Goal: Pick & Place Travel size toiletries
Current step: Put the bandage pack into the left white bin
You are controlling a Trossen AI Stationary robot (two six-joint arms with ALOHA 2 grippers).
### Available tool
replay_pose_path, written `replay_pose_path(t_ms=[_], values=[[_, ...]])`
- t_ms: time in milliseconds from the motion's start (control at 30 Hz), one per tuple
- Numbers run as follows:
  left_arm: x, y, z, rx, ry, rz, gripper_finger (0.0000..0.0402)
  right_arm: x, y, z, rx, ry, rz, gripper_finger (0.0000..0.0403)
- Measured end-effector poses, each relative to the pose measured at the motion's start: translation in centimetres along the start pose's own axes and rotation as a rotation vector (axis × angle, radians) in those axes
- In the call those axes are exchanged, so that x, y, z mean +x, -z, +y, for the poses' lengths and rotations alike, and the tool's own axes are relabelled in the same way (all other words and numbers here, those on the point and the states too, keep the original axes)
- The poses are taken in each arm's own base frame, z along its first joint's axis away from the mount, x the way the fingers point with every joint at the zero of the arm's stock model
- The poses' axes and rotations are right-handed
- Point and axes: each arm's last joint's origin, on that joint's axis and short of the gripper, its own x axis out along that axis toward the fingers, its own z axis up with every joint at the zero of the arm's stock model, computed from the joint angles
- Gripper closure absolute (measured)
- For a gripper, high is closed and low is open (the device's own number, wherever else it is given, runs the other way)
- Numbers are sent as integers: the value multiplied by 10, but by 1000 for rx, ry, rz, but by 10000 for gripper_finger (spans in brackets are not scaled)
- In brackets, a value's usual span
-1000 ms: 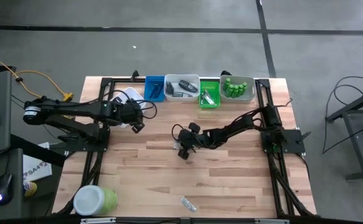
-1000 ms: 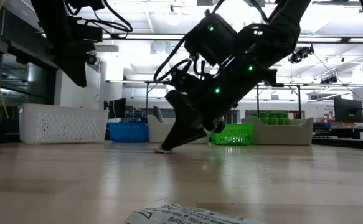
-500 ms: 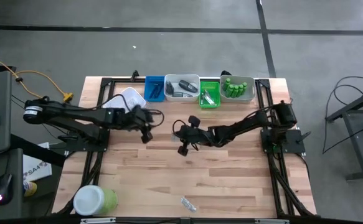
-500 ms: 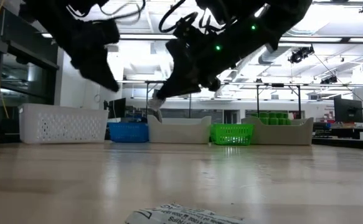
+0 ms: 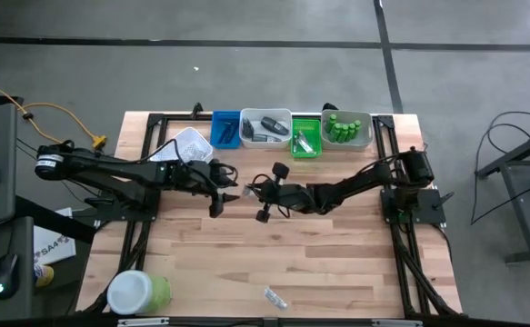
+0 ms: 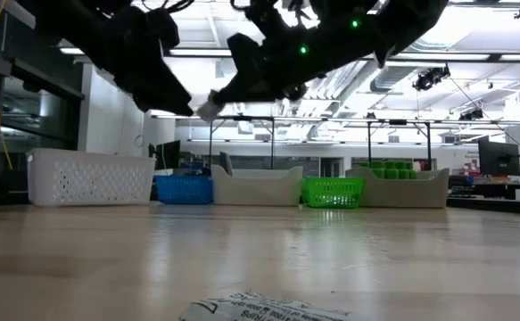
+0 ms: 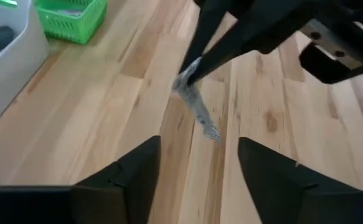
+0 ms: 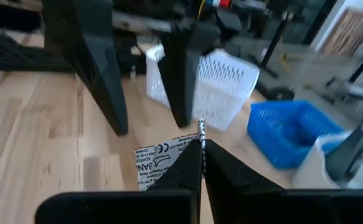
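My right gripper (image 5: pixel 249 191) is shut on a clear, silvery sachet (image 7: pixel 200 112) with printed text, high above the middle of the table. My left gripper (image 7: pixel 197 165) is open and faces it from the table's left; its fingers (image 8: pixel 103 87) stand just short of the sachet. A second sachet (image 5: pixel 274 296) lies flat near the table's near edge. Green bottles (image 5: pixel 345 127) stand in the right-hand grey tray, and dark pieces (image 5: pixel 266 125) lie in the middle tray. My right gripper pinches the sachet between its two fingers by its upper end (image 8: pixel 192 147). The fingers slant down from the table's right. The sachet is lifted clear of the table and hangs slanting below the fingertips (image 7: pixel 197 62), its free end (image 7: pixel 211 130) pointing toward my left gripper.
Along the far edge stand a white basket (image 5: pixel 188 145), a blue tray (image 5: pixel 225 129), a grey tray (image 5: pixel 249 118), a green tray (image 5: pixel 305 142) and a second grey tray (image 5: pixel 366 132). A big green jar with a white lid (image 5: pixel 139 292) stands at the near left corner.
My right gripper has risen from the table with the sachet, lifting it clear, and has moved toward the far edge and the left. My left gripper has moved toward the table's right, close to the sachet.
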Motion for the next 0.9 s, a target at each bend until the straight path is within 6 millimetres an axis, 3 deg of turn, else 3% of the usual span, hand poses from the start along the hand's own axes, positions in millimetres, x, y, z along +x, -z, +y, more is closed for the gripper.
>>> replay_pose_path(t_ms=[200,567,733,900], values=[[5,-4,-1,-50,10,-47,147,-2,-8,2,-49,18,-71,400],[12,-10,-3,-120,30,-116,148,-3,-10,3,-76,11,-93,400],[12,-10,-3,-177,32,-112,205,-3,-11,3,-75,12,-102,400],[12,-9,-3,-192,31,-105,315,-3,-12,3,-73,12,-107,400]])
